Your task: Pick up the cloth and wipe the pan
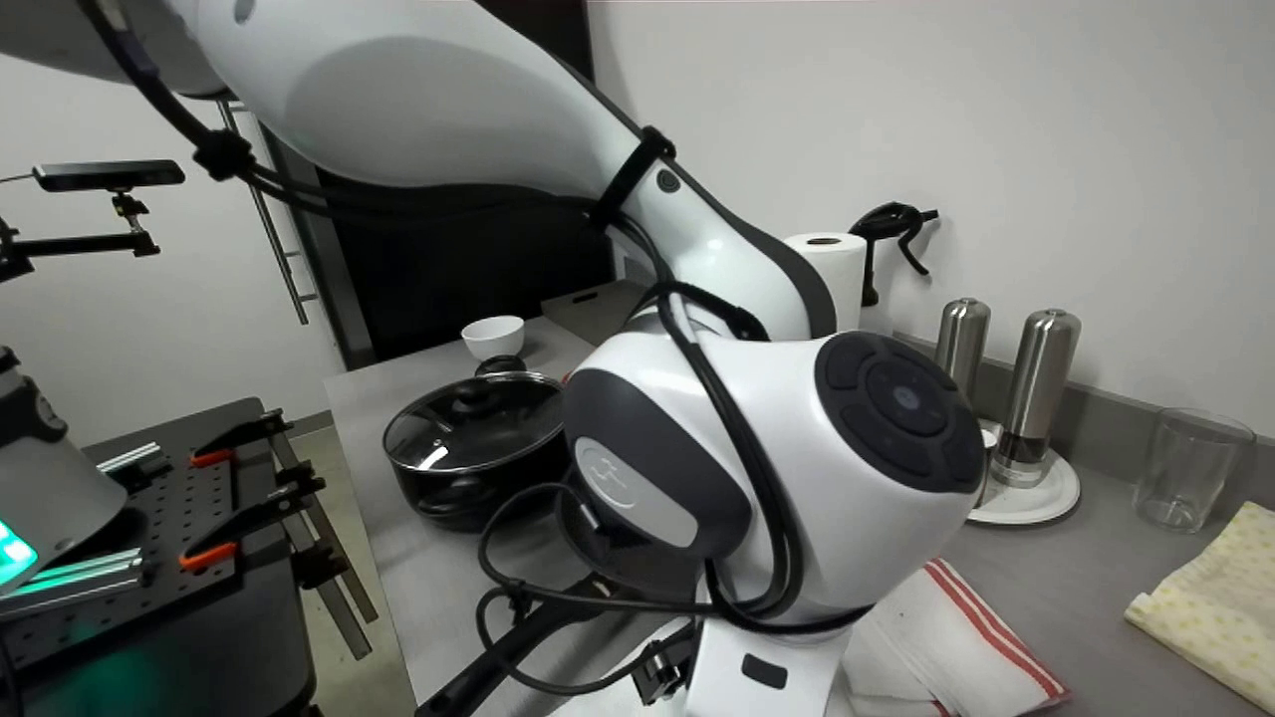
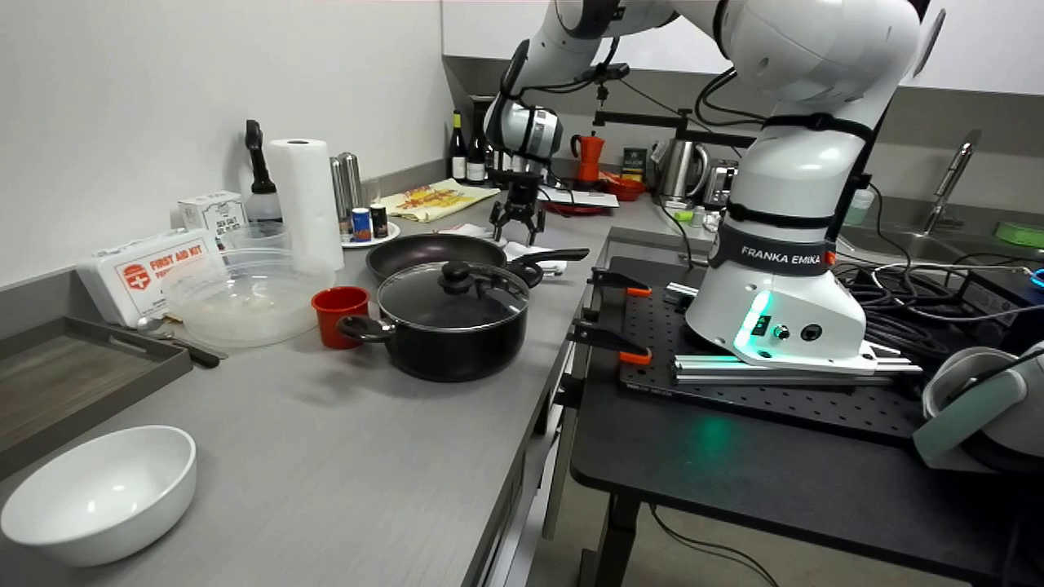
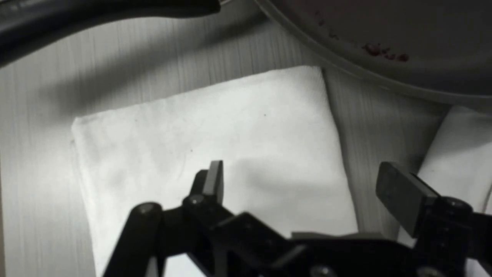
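Note:
A folded white cloth lies flat on the counter in the wrist view. A second white cloth lies to its right; a red-striped white cloth shows in an exterior view. The dark pan is at the top right of the wrist view, with small red bits inside. It also shows in both exterior views. My gripper is open and empty, pointing down above the white cloth's right edge. In an exterior view my gripper is just beyond the pan. The arm hides it in an exterior view.
A black lidded pot stands beside the pan, with a red cup next to it. The pan's handle points toward the counter's edge. A plate with grinders, a glass and a yellow cloth are by the wall.

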Controlling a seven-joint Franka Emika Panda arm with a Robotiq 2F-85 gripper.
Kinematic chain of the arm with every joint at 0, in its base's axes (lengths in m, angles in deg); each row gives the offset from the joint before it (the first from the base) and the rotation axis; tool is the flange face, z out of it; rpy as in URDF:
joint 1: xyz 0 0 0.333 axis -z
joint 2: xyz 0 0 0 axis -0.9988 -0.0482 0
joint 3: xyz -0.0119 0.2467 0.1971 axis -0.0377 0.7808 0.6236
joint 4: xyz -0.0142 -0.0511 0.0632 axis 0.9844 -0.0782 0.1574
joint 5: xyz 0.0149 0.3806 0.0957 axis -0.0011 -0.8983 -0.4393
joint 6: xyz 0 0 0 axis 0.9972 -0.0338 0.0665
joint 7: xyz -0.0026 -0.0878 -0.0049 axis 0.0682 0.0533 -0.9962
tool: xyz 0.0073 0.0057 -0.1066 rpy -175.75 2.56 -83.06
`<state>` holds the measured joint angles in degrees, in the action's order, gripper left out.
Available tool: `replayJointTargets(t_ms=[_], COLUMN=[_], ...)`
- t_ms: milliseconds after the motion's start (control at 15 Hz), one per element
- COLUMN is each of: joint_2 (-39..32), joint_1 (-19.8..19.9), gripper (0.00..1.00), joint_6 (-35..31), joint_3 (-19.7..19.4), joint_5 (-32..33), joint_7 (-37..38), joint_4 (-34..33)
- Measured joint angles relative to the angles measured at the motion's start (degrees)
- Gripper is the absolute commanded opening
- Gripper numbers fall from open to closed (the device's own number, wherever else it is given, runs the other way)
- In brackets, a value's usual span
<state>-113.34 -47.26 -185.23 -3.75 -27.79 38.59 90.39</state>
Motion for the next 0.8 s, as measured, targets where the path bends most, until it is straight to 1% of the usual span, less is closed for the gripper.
replayJointTargets(t_ms=[400, 800], joint_2=[-1.6, -4.8], joint_1=[-0.5, -0.4], gripper=[1.00, 1.00], joint_6=[2.3, 4.5], joint_3=[2.5, 3.0], joint_5=[2.7, 3.8], joint_7=[-0.1, -0.1], joint_4=[-3.7, -6.4])
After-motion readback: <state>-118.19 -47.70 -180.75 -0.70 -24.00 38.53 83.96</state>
